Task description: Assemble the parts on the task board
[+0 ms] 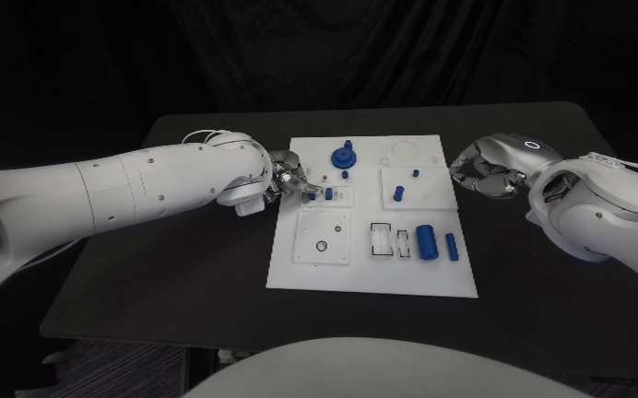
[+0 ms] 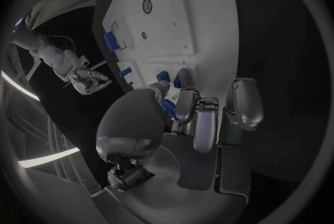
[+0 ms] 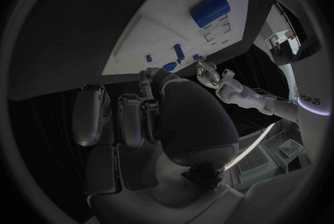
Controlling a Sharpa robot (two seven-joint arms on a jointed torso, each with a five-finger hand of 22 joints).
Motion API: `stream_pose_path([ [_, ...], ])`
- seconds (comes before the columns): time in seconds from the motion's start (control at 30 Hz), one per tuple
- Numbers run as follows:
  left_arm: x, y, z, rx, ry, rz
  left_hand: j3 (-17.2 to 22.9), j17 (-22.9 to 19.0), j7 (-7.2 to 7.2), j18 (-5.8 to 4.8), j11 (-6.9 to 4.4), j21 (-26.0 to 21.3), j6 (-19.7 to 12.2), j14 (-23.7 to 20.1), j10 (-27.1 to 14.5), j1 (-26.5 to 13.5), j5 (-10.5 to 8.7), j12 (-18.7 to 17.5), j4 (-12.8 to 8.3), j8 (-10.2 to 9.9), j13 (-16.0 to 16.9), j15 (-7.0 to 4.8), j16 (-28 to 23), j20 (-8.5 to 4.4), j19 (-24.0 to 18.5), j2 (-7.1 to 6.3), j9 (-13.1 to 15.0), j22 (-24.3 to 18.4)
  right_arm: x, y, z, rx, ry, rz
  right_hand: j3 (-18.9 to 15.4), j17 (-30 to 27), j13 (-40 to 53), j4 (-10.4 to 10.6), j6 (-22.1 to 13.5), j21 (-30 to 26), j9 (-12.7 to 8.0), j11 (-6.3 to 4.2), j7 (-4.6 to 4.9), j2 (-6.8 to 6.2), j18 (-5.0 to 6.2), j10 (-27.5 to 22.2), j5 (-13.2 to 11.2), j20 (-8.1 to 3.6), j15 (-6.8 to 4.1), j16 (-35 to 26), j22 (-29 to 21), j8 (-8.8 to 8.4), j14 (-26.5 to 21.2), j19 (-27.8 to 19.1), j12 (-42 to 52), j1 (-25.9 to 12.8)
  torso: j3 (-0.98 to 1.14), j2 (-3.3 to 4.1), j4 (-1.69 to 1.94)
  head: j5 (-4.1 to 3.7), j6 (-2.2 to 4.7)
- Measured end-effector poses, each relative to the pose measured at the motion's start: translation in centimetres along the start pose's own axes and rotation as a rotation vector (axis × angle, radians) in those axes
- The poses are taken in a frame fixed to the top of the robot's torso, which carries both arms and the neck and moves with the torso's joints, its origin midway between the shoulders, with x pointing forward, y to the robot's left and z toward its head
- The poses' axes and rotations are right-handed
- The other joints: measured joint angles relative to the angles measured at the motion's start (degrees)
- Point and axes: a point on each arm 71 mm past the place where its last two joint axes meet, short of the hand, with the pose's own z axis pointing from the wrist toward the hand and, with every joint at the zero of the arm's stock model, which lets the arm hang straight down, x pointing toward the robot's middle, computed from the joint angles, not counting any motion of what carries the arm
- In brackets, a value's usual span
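Left hand [image 1: 282, 183] is at the left edge of the white rectangular task board [image 1: 306, 269], fingers curled down over the small raised white square block [image 1: 333, 197] in the board's mid-left. In the left wrist view, its thumb and fingertips [image 2: 182, 96] are closed above the small blue pieces on that block; no piece is clearly held, though contact is partly hidden.

Right hand [image 1: 487, 169] hangs just off the board's right edge over the black counter [image 1: 186, 260], fingers curled in, nothing seen in them.

Outward on the board: round blue knob-shaped part [image 1: 343, 154] on the far side, just beyond the left hand; short blue peg [image 1: 396, 194] standing upright on the right-hand white block; fat blue cylinder [image 1: 427, 241] and slimmer blue bar [image 1: 451, 247] side by side at the near right, both with long axes near-to-far; a white plate with a small dark ring hole [image 1: 321, 248] at the near left.

Key relation: the small blue pieces sit directly under the left fingertips at the block, so the coming move is probably a short downward reach by the left hand. The cylinder and bar lie nearer the right hand, toward the robot from it.
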Motion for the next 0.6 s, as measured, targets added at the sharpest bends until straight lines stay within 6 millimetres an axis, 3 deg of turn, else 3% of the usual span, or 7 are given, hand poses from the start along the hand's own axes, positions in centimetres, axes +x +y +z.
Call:
stream_pose_path([
  [0.2, 0.0, -0.02, 0.03, -0.001, 0.0, -0.001, -1.4, 0.0, 0.16, 0.0, 0.0, 0.0, 0.2, 0.0, 0.0, -0.9, -0.27, 0.0, 0.3, -0.1, 0.0, 0.0, 0.0, 0.13, 0.1, 0.34, -0.2, 0.0, 0.0, -0.02, -0.02, 0.001, 0.001, 0.0, 0.0, 0.0, 0.0, 0.0, 0.0, 0.0, 0.0, 0.0, 0.0, 0.0, 0.0, 0.0, 0.0, 0.0, 0.0, 0.0, 0.0, 0.0, 0.0, 0.0, 0.0, 0.0, 0.0, -0.01, 0.01, 0.02, 0.0],
  [0.27, 0.0, -0.02, 0.03, -0.001, -0.001, -0.002, -2.2, 0.0, 0.15, 0.0, 0.21, 0.0, 0.2, 0.0, 0.2, -1.6, -0.62, 0.3, 0.3, -0.1, 0.0, 0.0, 0.0, 0.23, 0.2, 1.05, 0.0, 0.0, 0.0, -0.01, -0.02, 0.0, 0.001, 0.0, 0.0, 0.0, 0.0, 0.0, 0.0, 0.0, 0.0, 0.0, 0.0, 0.0, 0.0, 0.0, 0.0, 0.0, 0.0, 0.0, 0.0, 0.0, 0.0, 0.0, 0.0, 0.0, -0.01, -0.01, 0.02, 0.04, 0.0],
  [0.4, 0.05, 0.01, 0.04, 0.003, -0.009, -0.007, -4.3, 0.0, 0.14, 0.0, 0.18, 0.6, 0.4, 0.0, 0.7, -4.2, -1.26, 1.2, 0.4, -0.1, 0.0, 0.0, 0.0, 0.31, 0.3, 1.83, 0.8, 0.0, 0.0, -0.04, -0.04, 0.001, 0.001, 0.0, 0.0, 0.0, 0.0, 0.0, 0.0, 0.0, 0.0, 0.0, 0.0, 0.0, 0.0, 0.0, 0.0, 0.0, 0.0, 0.0, 0.0, 0.0, 0.0, 0.0, 0.0, 0.0, -0.01, 0.0, 0.02, 0.18, 0.0],
  [0.47, 0.14, 0.11, 0.01, 0.01, -0.021, -0.008, -6.5, 0.0, -0.05, -0.01, 0.11, 1.4, 0.6, 0.0, 1.6, -6.3, -1.47, 2.0, 0.5, 1.0, 0.0, 0.0, 0.0, 0.39, 0.9, 2.03, 1.4, 0.0, 0.0, -0.09, -0.07, 0.002, 0.001, 0.0, 0.0, 0.0, 0.0, 0.0, 0.0, 0.0, 0.0, 0.0, 0.0, 0.0, 0.0, 0.0, 0.0, 0.0, 0.0, 0.0, 0.0, 0.0, 0.0, 0.0, 0.0, 0.0, -0.01, 0.0, 0.01, 0.23, 0.0],
  [0.53, 0.2, 0.24, -0.08, 0.023, -0.047, -0.001, -9.4, 0.0, -0.06, 0.0, 0.09, 2.2, 0.5, 0.0, 2.2, -8.7, -3.42, 2.7, 0.5, 1.9, 0.0, 0.0, 0.0, 0.11, 1.2, 1.81, 2.2, 0.0, -0.01, -0.19, -0.13, 0.004, 0.001, 0.0, 0.0, 0.0, 0.0, 0.0, 0.0, 0.0, 0.0, 0.0, 0.0, 0.0, 0.0, 0.0, 0.0, 0.0, 0.0, 0.0, 0.0, 0.0, 0.0, 0.0, 0.0, 0.0, -0.01, 0.01, 0.01, 0.26, 0.0],
  [0.6, 0.23, 0.42, -0.18, 0.038, -0.078, 0.011, -11.1, 0.0, 0.05, 0.0, 0.11, 2.6, -0.2, 0.0, 2.8, -9.4, -4.06, 3.3, 0.4, 2.6, 0.0, 0.0, 0.0, 0.31, 1.4, 1.13, 2.8, 0.0, -0.02, -0.32, -0.2, 0.007, 0.001, 0.0, 0.0, 0.0, 0.0, 0.0, 0.0, 0.0, 0.0, 0.0, 0.0, 0.0, 0.0, 0.0, 0.0, 0.0, 0.0, 0.0, 0.0, 0.0, 0.0, 0.0, 0.0, 0.0, -0.01, 0.01, 0.01, 0.28, 0.0],
])
